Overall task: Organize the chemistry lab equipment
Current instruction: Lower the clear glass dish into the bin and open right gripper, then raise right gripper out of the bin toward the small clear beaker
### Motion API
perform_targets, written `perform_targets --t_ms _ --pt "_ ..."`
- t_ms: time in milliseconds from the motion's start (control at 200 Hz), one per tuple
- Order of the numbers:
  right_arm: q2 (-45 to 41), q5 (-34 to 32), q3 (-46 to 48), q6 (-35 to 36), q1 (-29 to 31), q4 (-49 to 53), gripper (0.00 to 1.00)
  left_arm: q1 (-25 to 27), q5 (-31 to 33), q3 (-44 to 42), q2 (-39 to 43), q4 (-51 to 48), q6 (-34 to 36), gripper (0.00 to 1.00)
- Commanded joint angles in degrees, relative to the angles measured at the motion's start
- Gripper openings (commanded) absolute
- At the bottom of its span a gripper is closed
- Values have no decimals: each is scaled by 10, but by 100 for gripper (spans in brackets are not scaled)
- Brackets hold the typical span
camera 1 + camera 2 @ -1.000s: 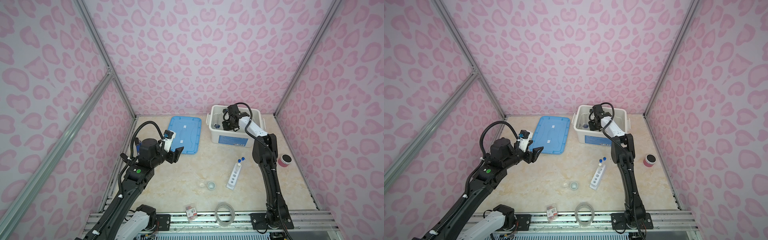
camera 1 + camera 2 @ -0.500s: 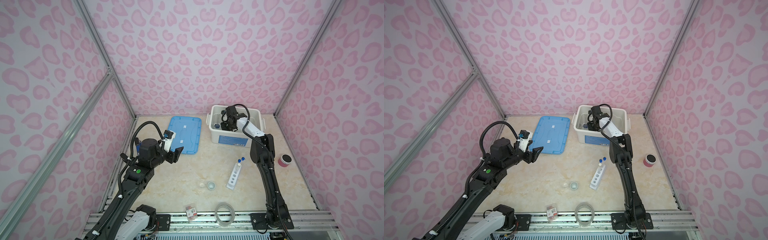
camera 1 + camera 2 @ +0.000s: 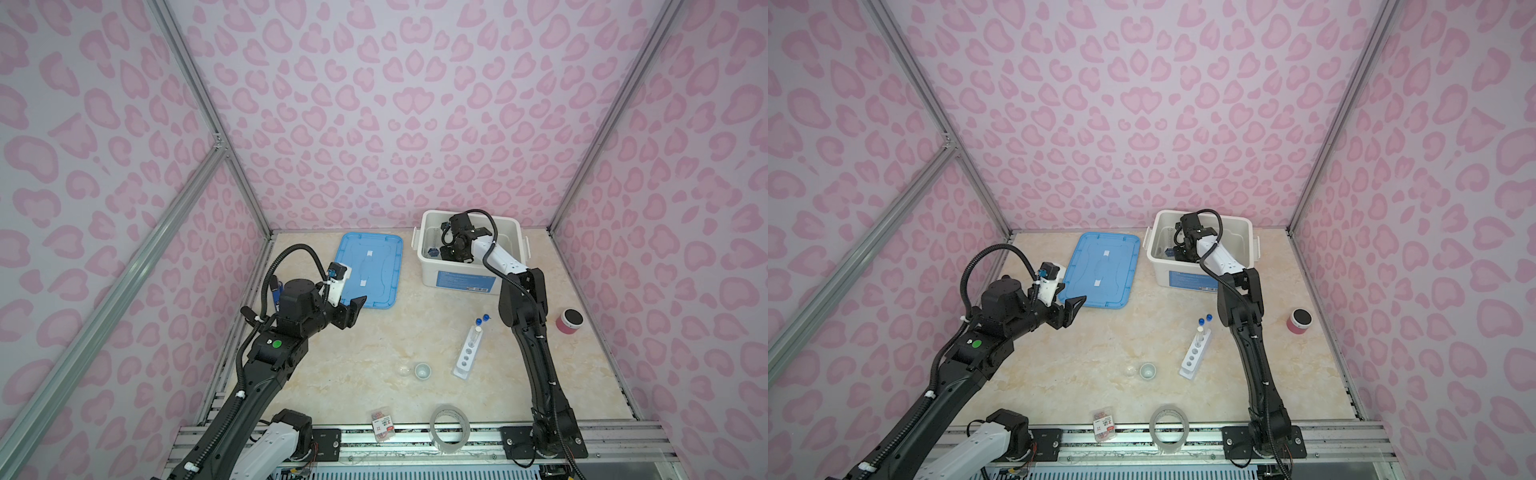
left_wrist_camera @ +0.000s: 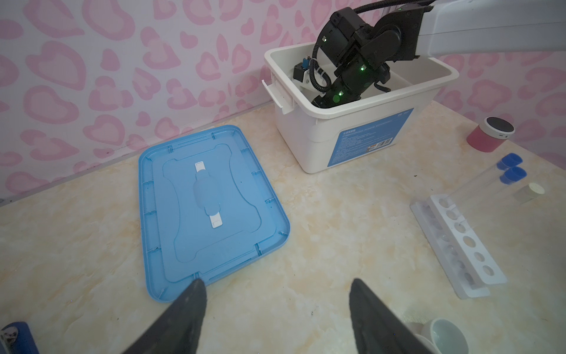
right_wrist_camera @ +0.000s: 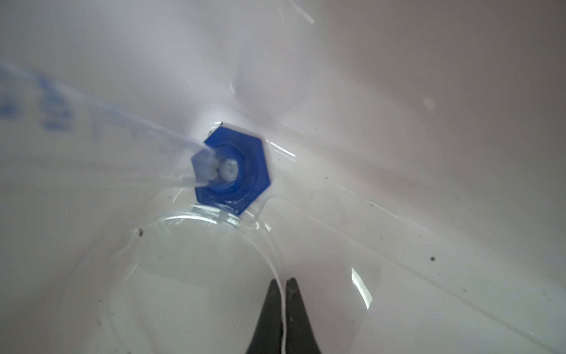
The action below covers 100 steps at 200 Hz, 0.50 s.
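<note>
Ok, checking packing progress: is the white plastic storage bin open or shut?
Open: the blue plastic lid lies flat on the table beside the white bin, and the right gripper reaches inside, gripping a clear container.

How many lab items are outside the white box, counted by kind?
Blue-capped test tubes: 2
White-capped tube: 1
White rack: 1
White cup: 1
Tiny glass dish: 1
Total: 6
</note>
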<state>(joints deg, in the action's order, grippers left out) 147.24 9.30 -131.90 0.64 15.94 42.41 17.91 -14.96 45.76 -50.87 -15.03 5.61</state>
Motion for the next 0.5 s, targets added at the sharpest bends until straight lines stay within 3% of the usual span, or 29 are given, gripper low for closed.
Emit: perform_targets --t_ms 0,495 --pt "11 3 -1 0 1 16 7 -1 2 -1 2 8 2 76" --pt "-27 -3 2 12 2 32 28 0 0 -3 14 7 1 76"
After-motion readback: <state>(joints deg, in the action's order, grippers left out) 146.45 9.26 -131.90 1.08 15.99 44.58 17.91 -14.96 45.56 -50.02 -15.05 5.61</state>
